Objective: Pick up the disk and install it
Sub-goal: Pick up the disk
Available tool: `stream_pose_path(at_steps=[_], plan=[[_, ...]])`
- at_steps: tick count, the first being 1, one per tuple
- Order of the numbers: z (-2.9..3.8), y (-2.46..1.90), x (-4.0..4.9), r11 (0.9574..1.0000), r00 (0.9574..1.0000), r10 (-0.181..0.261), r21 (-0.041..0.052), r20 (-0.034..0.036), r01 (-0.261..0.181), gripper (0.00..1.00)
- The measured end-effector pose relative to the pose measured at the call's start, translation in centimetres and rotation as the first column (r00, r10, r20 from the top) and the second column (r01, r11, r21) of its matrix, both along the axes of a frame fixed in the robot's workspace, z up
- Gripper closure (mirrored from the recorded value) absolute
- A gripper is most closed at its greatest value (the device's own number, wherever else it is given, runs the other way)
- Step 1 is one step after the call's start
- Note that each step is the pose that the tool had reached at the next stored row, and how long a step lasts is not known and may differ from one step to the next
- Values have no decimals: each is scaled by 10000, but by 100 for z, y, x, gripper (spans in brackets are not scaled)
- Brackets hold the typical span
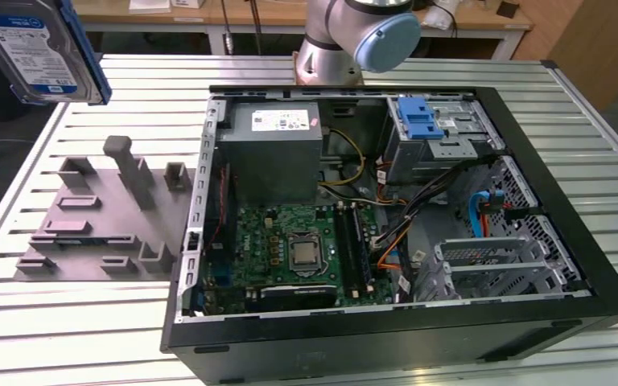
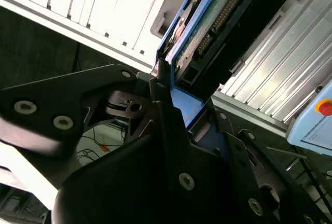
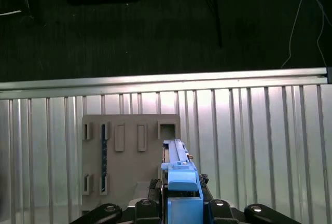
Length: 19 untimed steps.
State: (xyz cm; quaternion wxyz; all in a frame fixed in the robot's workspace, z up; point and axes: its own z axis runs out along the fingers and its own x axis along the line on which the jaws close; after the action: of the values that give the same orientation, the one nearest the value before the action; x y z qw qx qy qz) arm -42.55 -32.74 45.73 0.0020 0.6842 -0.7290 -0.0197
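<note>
Slatted metal table (image 1: 73, 322), office benches beyond. At exterior view's far left: disk (image 1: 39, 50) held high off table, label to camera, near grey fixture block (image 1: 105, 217). Gripper (image 3: 181, 199) clamped on disk's blue carrier in both wrist views, disk hanging below fingers toward slats. Judged step: carrying disk aloft; needs firm grip, steady tilt, enough height for rim of open PC case (image 1: 395, 322), centre-right. Arm base (image 1: 336, 40) at far side, reach stretched left.

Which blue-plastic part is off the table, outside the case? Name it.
The disk in its blue carrier frame, at the exterior view's upper left, held in the end effector. The blue ribbed latch and blue cable sit inside the case.
</note>
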Motion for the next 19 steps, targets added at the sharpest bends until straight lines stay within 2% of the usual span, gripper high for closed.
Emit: stream_pose_path(at_steps=[19], plan=[[0, 0, 38, 10000, 10000, 0, 0, 0, 0, 63]])
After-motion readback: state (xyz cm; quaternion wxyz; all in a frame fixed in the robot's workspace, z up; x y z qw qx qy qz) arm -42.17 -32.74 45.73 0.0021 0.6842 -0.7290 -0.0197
